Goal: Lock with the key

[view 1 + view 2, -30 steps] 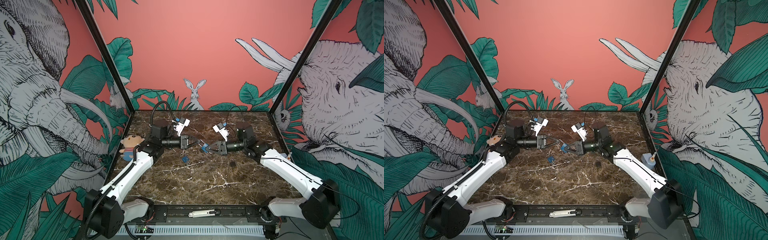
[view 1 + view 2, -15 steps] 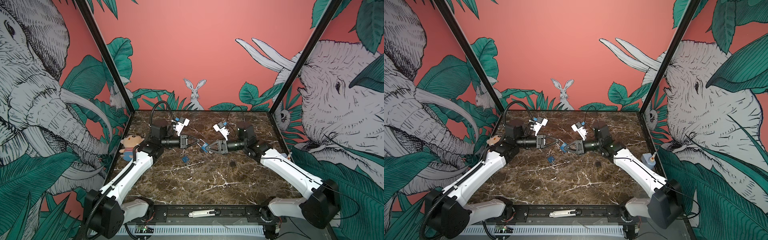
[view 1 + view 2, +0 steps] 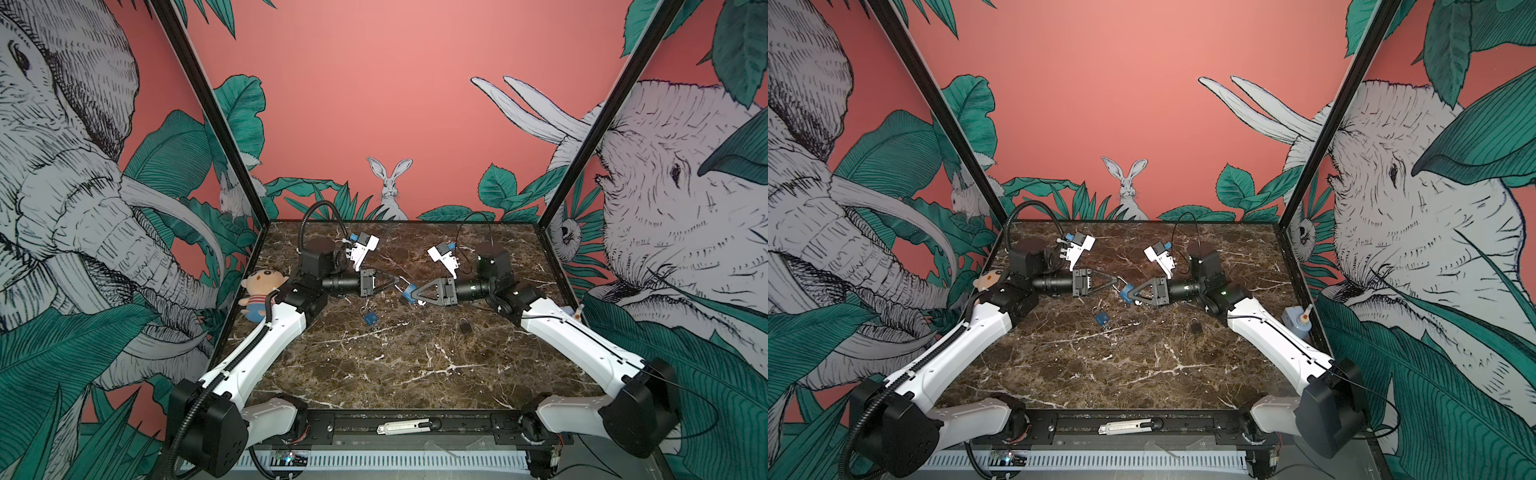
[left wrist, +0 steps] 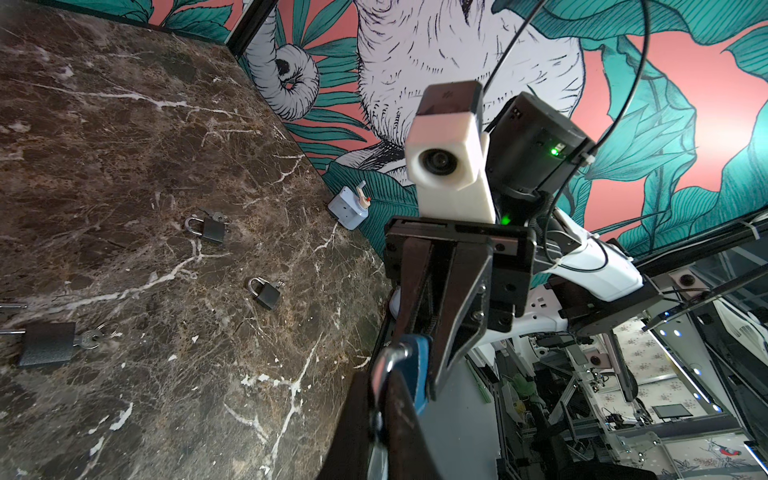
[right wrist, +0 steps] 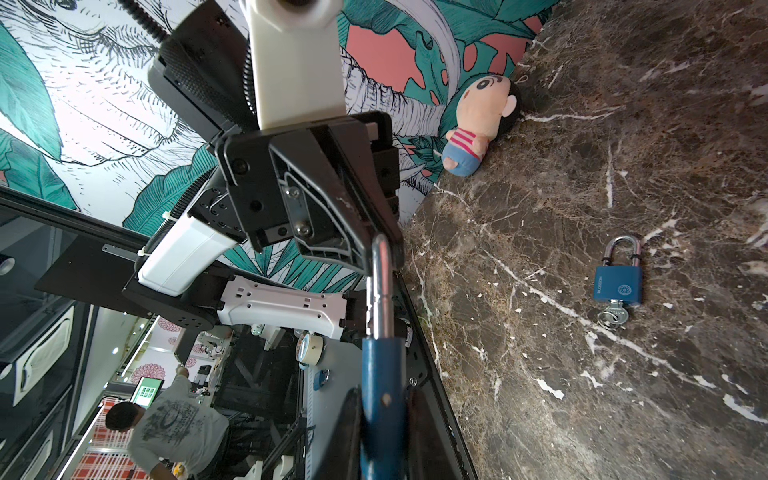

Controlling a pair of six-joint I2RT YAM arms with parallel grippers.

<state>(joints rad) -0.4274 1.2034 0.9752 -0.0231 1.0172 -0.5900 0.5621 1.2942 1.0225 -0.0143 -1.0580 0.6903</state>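
A blue padlock hangs in the air between both grippers above the middle of the marble table. My right gripper is shut on its blue body. My left gripper is shut on its silver shackle, which points toward the left arm. The key of this padlock is hidden in every view. A second blue padlock lies on the table below, with a key in its keyhole.
Black padlocks lie on the marble, and a small one sits near the right arm. A plush doll leans at the left wall. A pale blue box stands at the right edge. A utility knife rests on the front rail.
The left gripper's jaws have closed the last bit onto the shackle. Both arms and the held padlock stay in the same place.
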